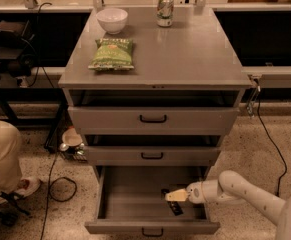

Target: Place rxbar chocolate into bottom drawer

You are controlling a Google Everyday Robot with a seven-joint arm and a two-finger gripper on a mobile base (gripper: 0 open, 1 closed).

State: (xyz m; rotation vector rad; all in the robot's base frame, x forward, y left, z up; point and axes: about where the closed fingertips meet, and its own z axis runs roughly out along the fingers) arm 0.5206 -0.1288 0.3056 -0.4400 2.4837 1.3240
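— Where's the bar (pixel 175 207)?
— In the drawer (pixel 130 194), near right, at the claw (pixel 177 196); its grip, can't tell.
— Handling?
— Light, flat, slick wrapper, I'd judge; pinch across the long edges.

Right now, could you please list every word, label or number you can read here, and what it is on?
No text is legible.
green bag: print too blurred to read.
can: label too blurred to read.
rxbar chocolate, by the gripper inside the open bottom drawer: lettering too small to read.
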